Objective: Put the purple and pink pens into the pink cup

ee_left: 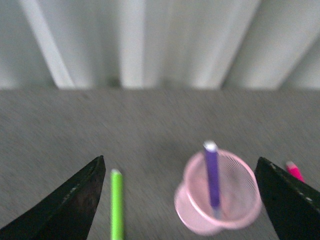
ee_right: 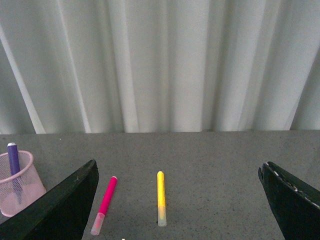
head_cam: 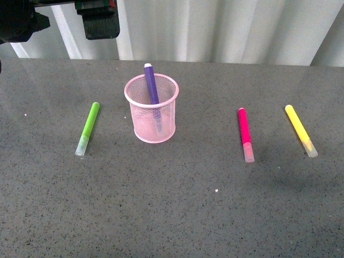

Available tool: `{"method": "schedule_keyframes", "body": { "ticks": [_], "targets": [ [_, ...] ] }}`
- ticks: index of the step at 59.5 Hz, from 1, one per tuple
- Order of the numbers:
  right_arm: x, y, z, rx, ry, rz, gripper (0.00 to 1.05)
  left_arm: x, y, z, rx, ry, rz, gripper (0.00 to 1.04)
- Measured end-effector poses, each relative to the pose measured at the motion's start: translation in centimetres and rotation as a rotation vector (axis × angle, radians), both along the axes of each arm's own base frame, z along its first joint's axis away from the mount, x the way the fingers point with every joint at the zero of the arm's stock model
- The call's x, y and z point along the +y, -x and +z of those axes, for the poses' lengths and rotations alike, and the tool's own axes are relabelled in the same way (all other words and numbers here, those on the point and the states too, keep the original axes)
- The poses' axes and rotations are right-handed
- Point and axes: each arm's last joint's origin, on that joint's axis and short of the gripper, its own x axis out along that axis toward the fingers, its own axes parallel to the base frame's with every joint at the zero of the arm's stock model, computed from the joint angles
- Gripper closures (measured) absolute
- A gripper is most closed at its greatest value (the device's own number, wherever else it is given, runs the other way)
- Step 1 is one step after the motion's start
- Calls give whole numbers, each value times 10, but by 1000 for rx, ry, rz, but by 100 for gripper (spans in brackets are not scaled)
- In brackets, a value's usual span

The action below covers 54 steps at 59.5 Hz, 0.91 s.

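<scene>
The pink cup point(head_cam: 152, 119) stands upright on the grey table, left of centre. The purple pen point(head_cam: 151, 82) stands inside it, leaning, with its end above the rim. The pink pen point(head_cam: 245, 132) lies flat on the table to the right of the cup, clear cap toward me. My left gripper point(ee_left: 180, 160) is open and empty, high above the cup point(ee_left: 235, 192) and the purple pen point(ee_left: 212, 172). My right gripper point(ee_right: 177, 165) is open and empty, raised above the table, with the pink pen point(ee_right: 105, 202) near its one finger point(ee_right: 65, 207).
A lime-green marker point(head_cam: 88, 128) lies left of the cup. A yellow marker point(head_cam: 300, 129) lies right of the pink pen, and shows in the right wrist view point(ee_right: 161, 197). A pale curtain hangs behind the table's far edge. Part of my left arm point(head_cam: 99, 20) shows top left.
</scene>
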Motion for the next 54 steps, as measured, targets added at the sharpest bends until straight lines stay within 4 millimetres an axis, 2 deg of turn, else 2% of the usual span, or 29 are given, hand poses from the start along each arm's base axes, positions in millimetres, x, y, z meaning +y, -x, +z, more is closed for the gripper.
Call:
{"method": "schedule_keyframes", "body": {
  "ticks": [5, 8, 12, 17, 28, 54],
  "targets": [
    [0, 0, 0, 0, 0, 0, 7, 12, 13, -7, -192, -29, 81, 28],
    [0, 0, 0, 0, 0, -1, 7, 20, 22, -7, -249, -26, 94, 35],
    [0, 0, 0, 0, 0, 0, 7, 38, 40, -4, -313, -29, 114, 51],
    [0, 0, 0, 0, 0, 0, 7, 51, 56, -7, -320, -35, 120, 68],
    [0, 0, 0, 0, 0, 0, 7, 66, 83, -16, -308, -44, 108, 100],
    [0, 0, 0, 0, 0, 0, 7, 87, 126, -32, -302, -50, 110, 101]
  ]
}}
